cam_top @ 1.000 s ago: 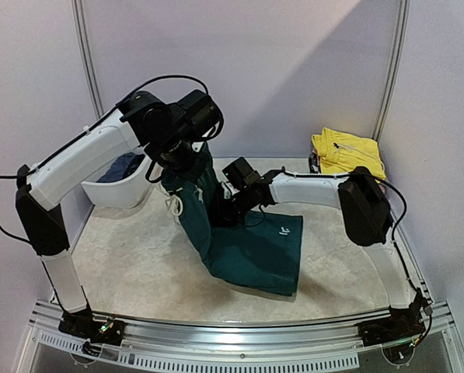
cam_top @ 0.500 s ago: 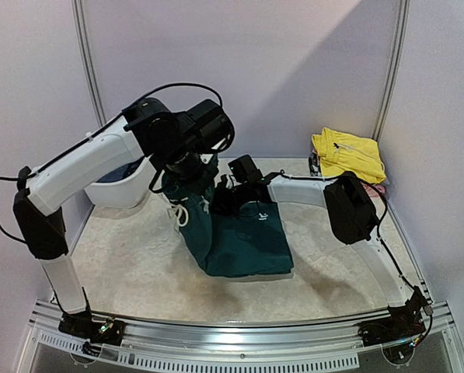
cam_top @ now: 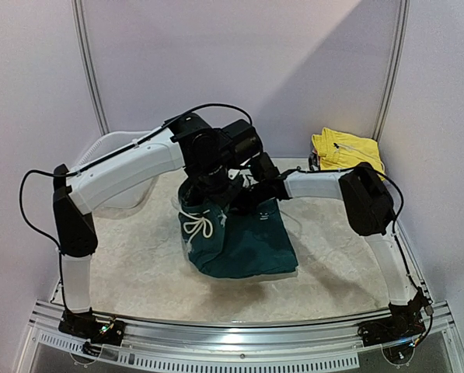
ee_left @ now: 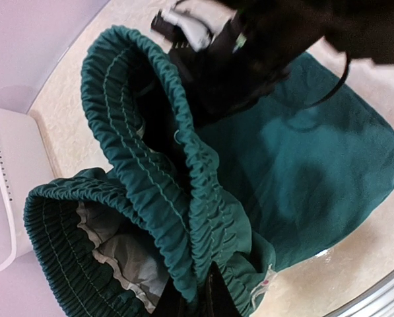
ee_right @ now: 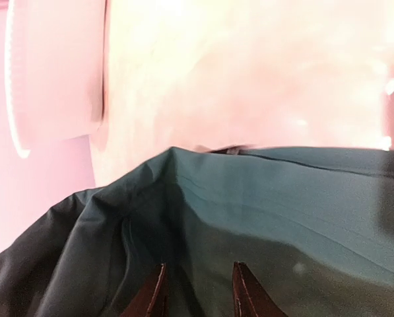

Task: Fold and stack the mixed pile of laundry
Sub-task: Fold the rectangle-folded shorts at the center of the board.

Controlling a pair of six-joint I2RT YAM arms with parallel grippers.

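Lifted at one end, the teal shorts (cam_top: 247,245) are seen near the middle of the table (cam_top: 130,272), with the waistband (ee_left: 150,165) raised off the surface and the rest of the cloth laid doubled over beneath it. The waistband is pinched by the left gripper (ee_left: 200,297), whose dark fingers are closed tightly on the ruched elastic at the lower edge of the left wrist view. The band is opened into a loop there, and a grey lining (ee_left: 117,254) is exposed inside it. A white drawstring (cam_top: 200,225) is left dangling in loose loops down the front of the lifted part, on the side nearer the left arm. The right gripper (ee_right: 199,267) is brought in from the right, just beside the left one at the upper edge of the shorts. Its fingers (ee_right: 158,290) are set narrowly, and dark teal cloth lies loose beyond them, not gripped. A flat, smoother panel of the shorts is spread towards the near right. A white tub (ee_left: 5,198) is placed at the far left of the table, largely hidden behind the left arm in the overhead view. A yellow garment (cam_top: 347,151) is laid folded at the far right corner, well apart from the shorts.
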